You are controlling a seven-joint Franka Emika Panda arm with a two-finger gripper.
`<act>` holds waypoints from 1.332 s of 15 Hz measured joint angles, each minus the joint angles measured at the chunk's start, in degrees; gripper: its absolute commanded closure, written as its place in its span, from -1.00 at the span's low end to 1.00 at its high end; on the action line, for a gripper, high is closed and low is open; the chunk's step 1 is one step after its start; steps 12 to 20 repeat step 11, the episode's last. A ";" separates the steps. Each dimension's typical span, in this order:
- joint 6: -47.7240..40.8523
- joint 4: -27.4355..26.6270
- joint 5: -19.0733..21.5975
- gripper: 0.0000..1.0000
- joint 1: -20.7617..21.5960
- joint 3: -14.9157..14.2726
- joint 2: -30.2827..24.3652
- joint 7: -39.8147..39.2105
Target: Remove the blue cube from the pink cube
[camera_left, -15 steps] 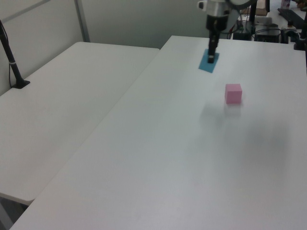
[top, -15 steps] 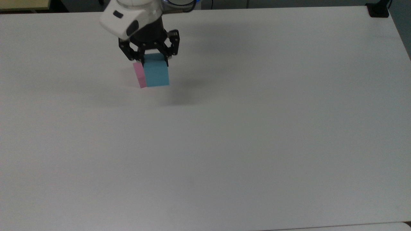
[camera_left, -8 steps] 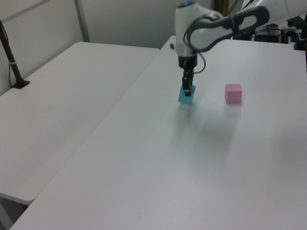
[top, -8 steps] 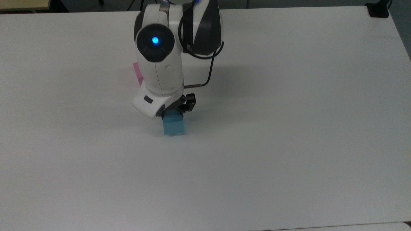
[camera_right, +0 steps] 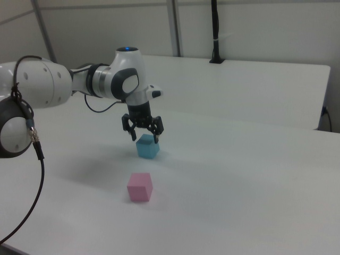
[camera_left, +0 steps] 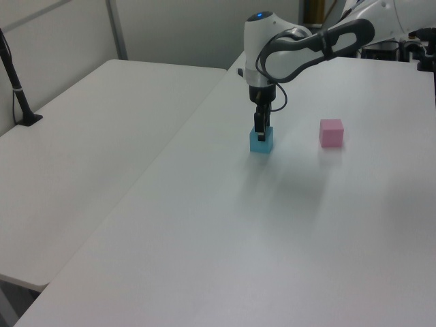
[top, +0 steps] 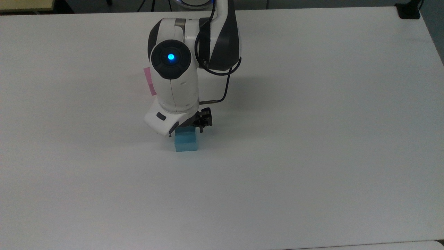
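On the wide white table point(camera_right: 255, 175) the blue cube point(camera_right: 147, 147) sits flat, well apart from the pink cube point(camera_right: 140, 187). The gripper point(camera_right: 143, 139) hangs spread wide just above it. Pale walls behind.

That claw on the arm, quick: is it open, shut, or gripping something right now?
Gripper: open, fingers spread on either side above the blue cube, which sits on the table; it holds nothing.
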 measured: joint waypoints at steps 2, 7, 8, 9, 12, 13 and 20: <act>-0.10 -0.25 0.00 -1.00 -0.15 -0.31 -2.82 0.28; -11.87 -4.36 -1.15 -1.00 -1.84 -0.52 -19.87 6.98; -14.17 -5.89 -1.40 -1.00 -2.06 -0.46 -23.48 8.11; -15.71 -7.71 -1.48 -1.00 -2.28 -0.23 -26.83 8.80; -17.10 -11.81 -1.54 -1.00 -2.72 0.52 -32.55 9.58; -17.10 -11.81 -1.54 -1.00 -2.72 0.52 -32.55 9.58; -17.10 -11.81 -1.54 -1.00 -2.72 0.52 -32.55 9.58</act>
